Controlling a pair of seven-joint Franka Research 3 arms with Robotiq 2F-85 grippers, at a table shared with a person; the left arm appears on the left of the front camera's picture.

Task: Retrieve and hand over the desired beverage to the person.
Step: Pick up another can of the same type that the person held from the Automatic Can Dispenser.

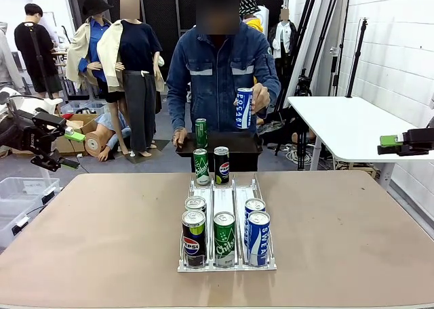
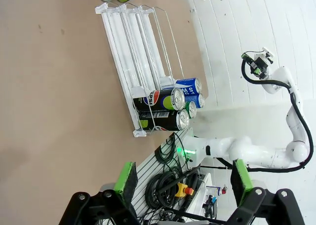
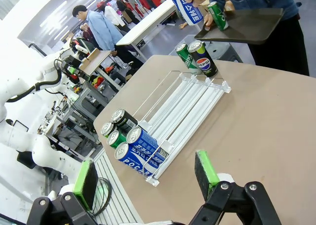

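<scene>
Well apart from left gripper (image 1: 71, 150) and right gripper (image 1: 388, 145), both spread wide, blue can (image 1: 244, 108) in person's hand (image 1: 260, 100).

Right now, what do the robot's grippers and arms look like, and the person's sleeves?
The left gripper and right gripper are black, two-fingered, with green pads. The right arm is white with rounded joints. The person's sleeves are blue denim.

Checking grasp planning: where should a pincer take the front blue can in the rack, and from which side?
Probably its upper wall, from above: the blue can stands upright at the rack front, a second blue can behind, a green can close beside.
</scene>
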